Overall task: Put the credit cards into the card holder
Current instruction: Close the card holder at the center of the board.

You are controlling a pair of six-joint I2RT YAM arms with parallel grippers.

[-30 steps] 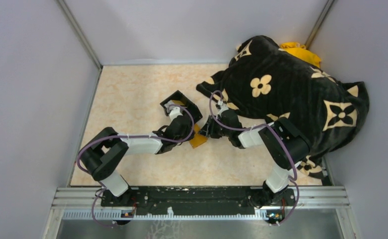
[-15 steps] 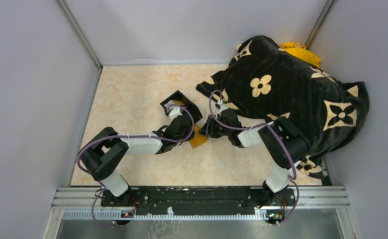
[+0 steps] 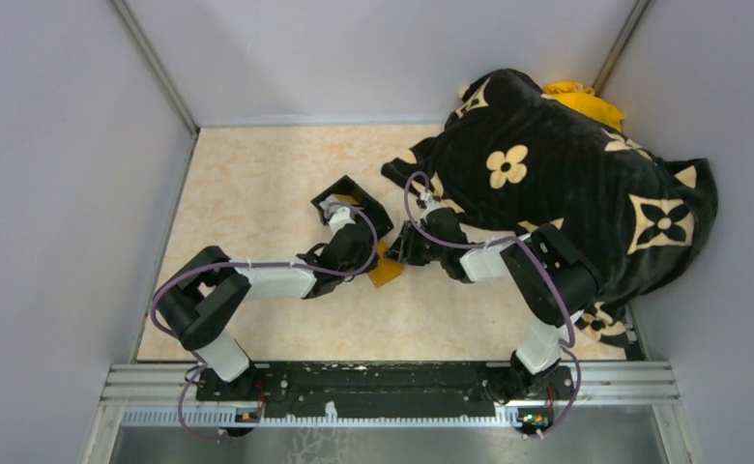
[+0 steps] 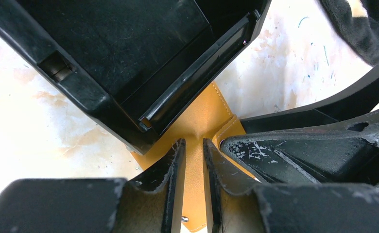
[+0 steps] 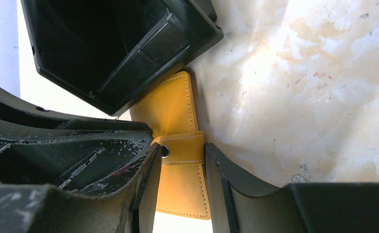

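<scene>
The left fingers [image 4: 175, 165] pinch the card holder [image 5: 175, 109] at its fold, the right fingers [image 5: 217, 167] bracket its snap tab — clamped or not, I cannot tell — on the bench [image 5: 299, 87] just beside the black box [image 4: 129, 58]; light, soft leather, probably best taken by tab and fold.

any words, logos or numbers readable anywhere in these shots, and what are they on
None can be read.
The blanket carries only flower and pointed motifs, no letters.
The card holder shows plain stitched leather and a metal stud, no stamp.
The black box has no label in view.
</scene>
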